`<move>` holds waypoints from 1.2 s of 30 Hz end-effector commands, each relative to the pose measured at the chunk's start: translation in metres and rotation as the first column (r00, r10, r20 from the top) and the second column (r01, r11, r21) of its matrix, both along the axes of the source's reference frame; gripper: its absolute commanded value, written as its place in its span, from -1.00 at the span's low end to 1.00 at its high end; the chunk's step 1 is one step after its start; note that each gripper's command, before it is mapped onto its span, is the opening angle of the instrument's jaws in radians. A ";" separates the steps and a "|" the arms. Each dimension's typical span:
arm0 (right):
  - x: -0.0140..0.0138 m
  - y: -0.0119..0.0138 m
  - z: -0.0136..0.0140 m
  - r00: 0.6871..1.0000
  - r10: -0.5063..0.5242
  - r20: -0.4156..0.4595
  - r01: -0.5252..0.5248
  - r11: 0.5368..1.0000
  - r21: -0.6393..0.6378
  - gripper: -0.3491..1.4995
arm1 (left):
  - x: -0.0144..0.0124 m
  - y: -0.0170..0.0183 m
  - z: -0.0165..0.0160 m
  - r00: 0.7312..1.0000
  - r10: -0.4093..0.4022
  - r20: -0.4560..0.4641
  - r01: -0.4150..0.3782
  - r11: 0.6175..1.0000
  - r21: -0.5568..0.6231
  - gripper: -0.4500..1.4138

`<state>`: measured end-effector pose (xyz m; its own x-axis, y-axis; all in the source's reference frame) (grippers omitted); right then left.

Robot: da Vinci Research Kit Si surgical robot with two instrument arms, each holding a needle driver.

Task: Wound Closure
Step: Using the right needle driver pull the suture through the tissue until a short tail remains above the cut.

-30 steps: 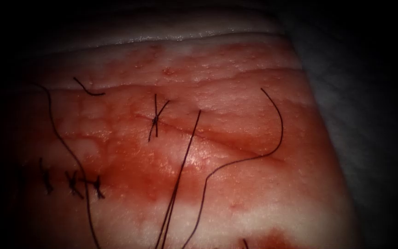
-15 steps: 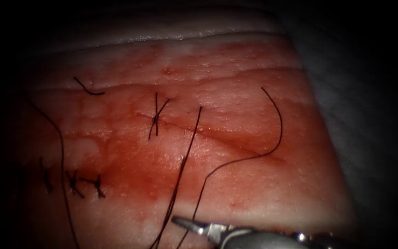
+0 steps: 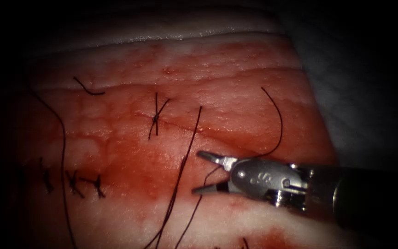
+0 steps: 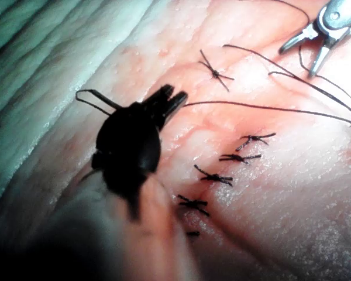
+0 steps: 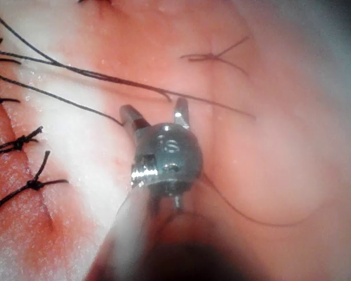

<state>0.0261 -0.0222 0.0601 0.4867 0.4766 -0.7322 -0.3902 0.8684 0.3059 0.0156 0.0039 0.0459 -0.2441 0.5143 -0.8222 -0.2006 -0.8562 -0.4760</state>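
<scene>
Endoscope view: right gripper [image 3: 206, 173] agape, empty, astride thread [image 3: 194, 138].

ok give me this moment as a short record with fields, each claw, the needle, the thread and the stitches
right claw: jaws open, holding nothing, over the thread, just below the cut
left claw: dark against the tissue; thread runs from its tip
needle: cannot tell where it is
thread: long strands lying loose across the cut
stitches: one knot on the cut; a row at left
</scene>
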 end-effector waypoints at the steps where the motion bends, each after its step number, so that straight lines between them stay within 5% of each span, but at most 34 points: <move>1: 0.0009 0.0003 0.0016 1.000 0.003 0.004 -0.003 1.000 0.006 0.27 | -0.0005 0.0002 0.0006 1.000 0.002 0.004 -0.002 1.000 -0.001 -1.00; 8: 0.0029 -0.0006 0.0044 0.999 -0.014 0.046 0.012 0.999 0.052 0.34 | -0.0006 0.0001 0.0005 1.000 0.000 0.002 0.000 1.000 -0.001 -1.00; 17: 0.0040 -0.0002 0.0030 1.000 -0.007 0.015 0.006 0.998 0.061 0.04 | -0.0006 0.0001 0.0005 1.000 -0.001 0.000 0.001 1.000 -0.001 -1.00; 21: 0.0038 -0.0004 0.0023 1.000 0.000 0.027 -0.001 0.998 0.057 -1.00 | -0.0007 0.0001 0.0005 1.000 0.000 0.002 0.000 1.000 -0.001 -1.00; 29: 0.0034 -0.0004 0.0005 0.999 0.012 0.048 -0.015 0.998 0.059 -1.00 | -0.0007 0.0001 0.0005 1.000 0.001 0.004 -0.001 1.000 -0.001 -1.00; 36: 0.0031 -0.0017 -0.0038 0.999 0.001 0.032 -0.004 0.997 0.076 -1.00 | -0.0007 0.0001 0.0005 1.000 0.003 0.009 -0.003 1.000 0.000 -1.00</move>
